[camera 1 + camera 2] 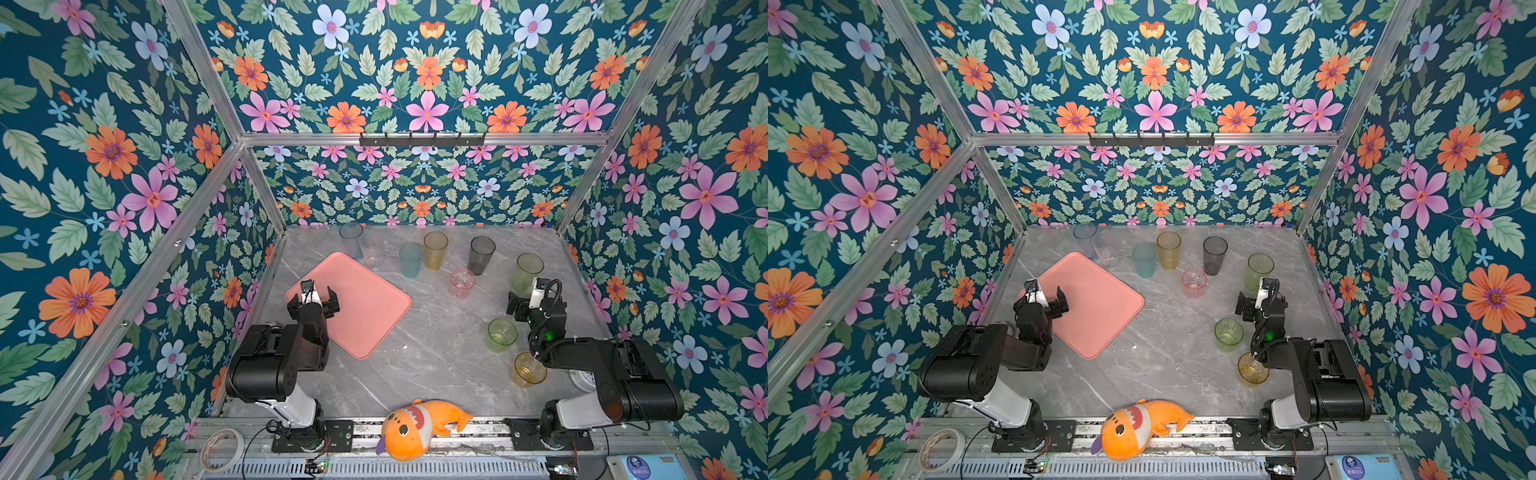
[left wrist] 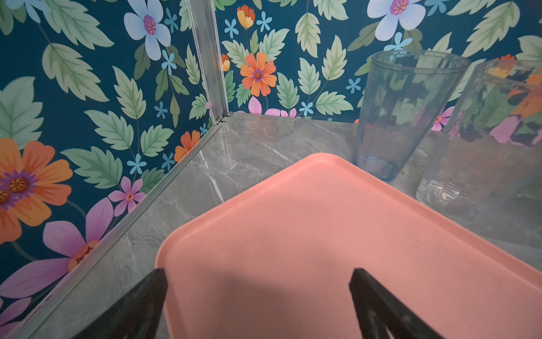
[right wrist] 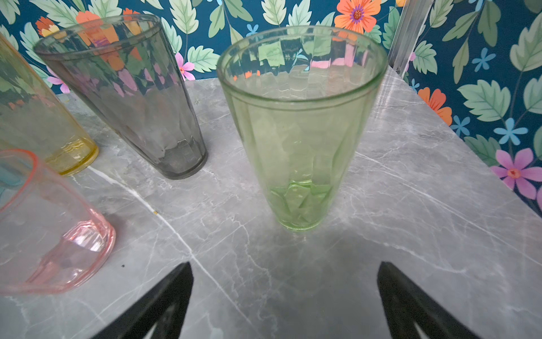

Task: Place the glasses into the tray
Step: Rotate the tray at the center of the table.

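Diagonally skewed tray [image 1: 365, 316] long axis, glasses [image 1: 435, 249] upright (mouths up), left gripper [image 2: 258, 274], right gripper [image 3: 284, 265] spread wide, empty.

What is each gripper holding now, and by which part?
Nothing is held. The left gripper is open over the tray, with nothing between its jaws. The right gripper is open in front of the tall green glass, not touching it.

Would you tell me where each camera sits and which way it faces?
Both top views: high above the near edge, looking down on table, tray and arms.
Left wrist: above the tray, facing the blue-grey glass; left gripper's open jaws show.
Right wrist: above the table, facing the tall green glass; right gripper's open jaws show.
Shared: right wrist and top views both show the tall green glass.
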You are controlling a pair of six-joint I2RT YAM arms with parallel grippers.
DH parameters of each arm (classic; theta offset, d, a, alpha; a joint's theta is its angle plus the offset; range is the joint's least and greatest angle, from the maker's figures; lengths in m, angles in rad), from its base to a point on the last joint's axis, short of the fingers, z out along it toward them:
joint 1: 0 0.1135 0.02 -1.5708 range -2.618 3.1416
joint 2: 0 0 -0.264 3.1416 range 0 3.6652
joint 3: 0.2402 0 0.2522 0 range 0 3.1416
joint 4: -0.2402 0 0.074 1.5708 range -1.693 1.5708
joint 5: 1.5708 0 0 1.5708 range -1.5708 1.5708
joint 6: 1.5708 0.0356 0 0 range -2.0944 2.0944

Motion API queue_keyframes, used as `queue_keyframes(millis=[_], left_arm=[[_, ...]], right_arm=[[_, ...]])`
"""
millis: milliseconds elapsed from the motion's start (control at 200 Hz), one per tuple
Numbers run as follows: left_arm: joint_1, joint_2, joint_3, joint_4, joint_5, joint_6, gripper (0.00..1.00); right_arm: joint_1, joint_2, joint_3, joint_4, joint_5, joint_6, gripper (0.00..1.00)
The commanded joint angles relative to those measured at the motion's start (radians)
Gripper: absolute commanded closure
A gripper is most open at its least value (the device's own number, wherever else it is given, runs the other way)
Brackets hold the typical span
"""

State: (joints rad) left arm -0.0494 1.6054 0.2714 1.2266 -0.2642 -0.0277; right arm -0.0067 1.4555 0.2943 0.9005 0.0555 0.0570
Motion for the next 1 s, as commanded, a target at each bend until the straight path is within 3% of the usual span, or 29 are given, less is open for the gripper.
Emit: queue_keyframes(millis=[0,150,255,370,625,760,875,995], left_arm=[[0.000,-0.002,-0.003,0.034,-0.005,-0.003,0.00],[-0.001,-0.093,0.001,-0.054,0.009,0.006,0.00],[-0.001,-0.194,0.049,-0.252,-0.022,-0.033,0.00],[-0.003,-0.298,0.038,-0.307,-0.027,-0.053,0.00],[-0.004,-0.510,0.251,-0.865,-0.083,-0.322,0.00],[-0.014,-0.519,0.359,-1.064,-0.015,-0.407,0.00],[-0.021,-0.538,0.408,-1.147,0.052,-0.443,0.01],[-0.032,-0.571,0.451,-1.232,0.201,-0.461,0.00]], right_arm=[[0.000,0.001,0.004,0.036,0.002,-0.005,0.01],[0.000,-0.032,-0.016,0.051,0.024,0.002,0.01],[0.000,-0.127,-0.009,-0.045,0.043,0.012,0.01],[-0.001,-0.247,-0.004,-0.160,0.044,0.018,0.01],[-0.001,-0.537,0.108,-0.577,0.063,0.118,0.01],[0.000,-0.613,0.254,-0.838,-0.025,0.179,0.01],[-0.001,-0.655,0.409,-1.163,0.020,0.483,0.01],[-0.001,-0.675,0.457,-1.245,-0.184,0.478,0.01]])
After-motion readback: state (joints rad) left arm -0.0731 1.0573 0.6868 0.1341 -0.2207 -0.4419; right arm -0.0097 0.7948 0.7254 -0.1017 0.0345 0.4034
